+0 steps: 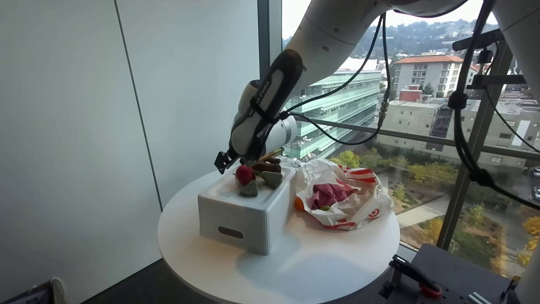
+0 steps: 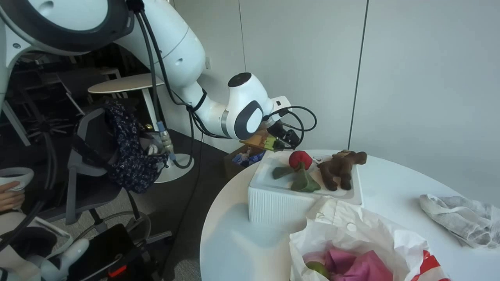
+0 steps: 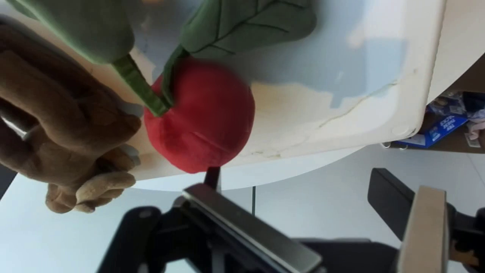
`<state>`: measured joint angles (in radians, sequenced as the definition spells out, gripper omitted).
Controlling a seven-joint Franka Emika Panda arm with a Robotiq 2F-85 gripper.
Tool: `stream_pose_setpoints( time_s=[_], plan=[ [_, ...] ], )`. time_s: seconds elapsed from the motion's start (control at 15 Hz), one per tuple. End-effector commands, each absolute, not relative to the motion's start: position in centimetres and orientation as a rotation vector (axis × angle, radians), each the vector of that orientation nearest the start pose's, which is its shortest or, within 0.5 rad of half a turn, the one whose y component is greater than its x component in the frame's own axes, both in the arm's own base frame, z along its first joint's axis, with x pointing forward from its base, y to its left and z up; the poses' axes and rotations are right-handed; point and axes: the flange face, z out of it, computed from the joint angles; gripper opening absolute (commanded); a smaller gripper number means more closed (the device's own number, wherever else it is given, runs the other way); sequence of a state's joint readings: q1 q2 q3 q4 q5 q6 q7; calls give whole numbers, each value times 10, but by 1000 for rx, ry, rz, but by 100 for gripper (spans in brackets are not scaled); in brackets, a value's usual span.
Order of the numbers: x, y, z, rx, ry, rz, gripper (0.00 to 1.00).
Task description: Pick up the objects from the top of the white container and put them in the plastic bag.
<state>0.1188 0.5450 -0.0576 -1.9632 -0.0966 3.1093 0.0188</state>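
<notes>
A white container [image 1: 232, 217] stands upside down or lidded on the round table; it also shows in an exterior view [image 2: 281, 205]. On its top lie a red plush radish [image 2: 300, 159] with green leaves and a brown plush animal [image 2: 339, 168]. The wrist view shows the radish [image 3: 201, 117] and the brown animal [image 3: 57, 125] to its left. My gripper [image 3: 299, 189] is open and empty, tilted beside the radish at the container's edge. One fingertip overlaps the radish's edge; contact cannot be told. The white-and-red plastic bag [image 1: 367, 198] lies open beside the container, also seen nearby [image 2: 351, 218].
The bag holds a pink cloth [image 2: 359, 267] and a green item [image 2: 318, 268]. An orange item [image 1: 299, 204] shows at the bag's side. A crumpled grey-white cloth or bag [image 2: 463, 220] lies on the white table [image 1: 194, 261]. Wall panels [image 2: 297, 78] stand behind the table.
</notes>
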Motion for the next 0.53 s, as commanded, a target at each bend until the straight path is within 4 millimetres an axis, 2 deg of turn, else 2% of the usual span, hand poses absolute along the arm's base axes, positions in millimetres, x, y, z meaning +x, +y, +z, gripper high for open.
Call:
stream_pose_setpoints(
  time_s=[0.0,0.27,0.47],
  plan=[
    [676,33,268,-3052,-263,-1036,100],
    [679,10,238,-3123,-278,-994,100],
    [680,9,210,-3142,-258,-927,100]
  ],
)
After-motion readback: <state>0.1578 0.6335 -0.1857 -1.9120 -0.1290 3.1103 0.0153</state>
